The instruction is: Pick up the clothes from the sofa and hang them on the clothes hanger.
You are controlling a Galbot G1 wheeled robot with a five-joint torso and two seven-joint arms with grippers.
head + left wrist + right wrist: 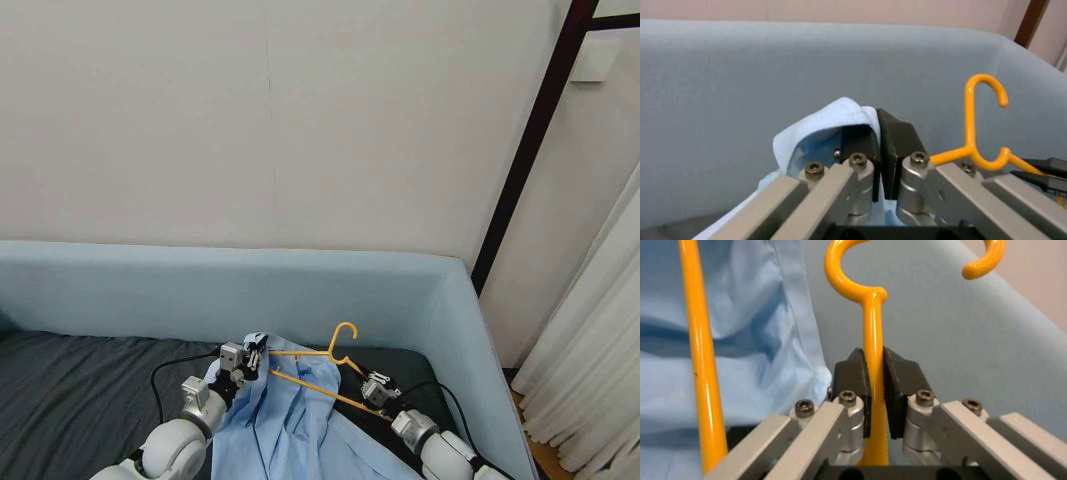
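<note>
Orange hanger (873, 325), hook toward sofa back (150, 290), bar crosswise, pinched by right gripper (875, 367); left gripper (879, 140) clamped on shirt (817, 125).

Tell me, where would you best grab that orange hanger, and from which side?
Grip the hanger on its bare straight rod just below the hook, coming from the robot's right, away from the shirt. That rod is slim enough to pinch across and free of cloth; the right gripper is shut on it there, while the left gripper pinches the shirt's edge.
</note>
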